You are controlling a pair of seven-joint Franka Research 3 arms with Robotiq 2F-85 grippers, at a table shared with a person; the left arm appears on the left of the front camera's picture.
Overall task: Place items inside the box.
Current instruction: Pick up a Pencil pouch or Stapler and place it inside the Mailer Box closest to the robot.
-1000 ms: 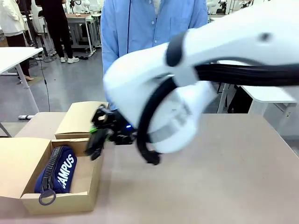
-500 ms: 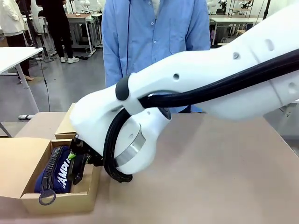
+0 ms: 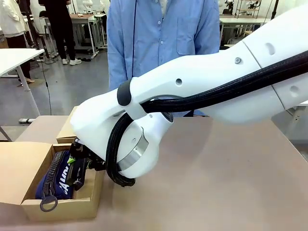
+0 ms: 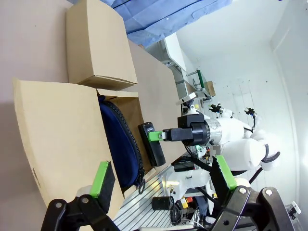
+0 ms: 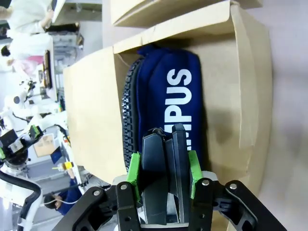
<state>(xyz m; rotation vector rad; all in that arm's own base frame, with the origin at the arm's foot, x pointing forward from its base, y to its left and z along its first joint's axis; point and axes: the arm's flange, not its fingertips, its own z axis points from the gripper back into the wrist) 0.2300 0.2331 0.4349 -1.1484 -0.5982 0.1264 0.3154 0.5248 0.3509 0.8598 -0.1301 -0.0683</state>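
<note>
- In the front view the bulky white right arm (image 3: 192,96) covers most of the right gripper (image 3: 77,166) and one side of the open brown cardboard box (image 3: 29,168).
- The slim black stapler (image 5: 163,149) hides the first letters of the white print on the navy fabric zip pouch (image 5: 178,86); only "PUS" can be read.
- The right gripper's green pads clasp the stapler's sides over the pouch lying in the box. Whether the stapler touches the pouch cannot be told.
- The left gripper (image 4: 162,175) has its fingers spread wide with nothing between them.

Tan box (image 3: 62,208), navy pouch (image 3: 57,182) lettered white, black stapler (image 5: 161,159).
</note>
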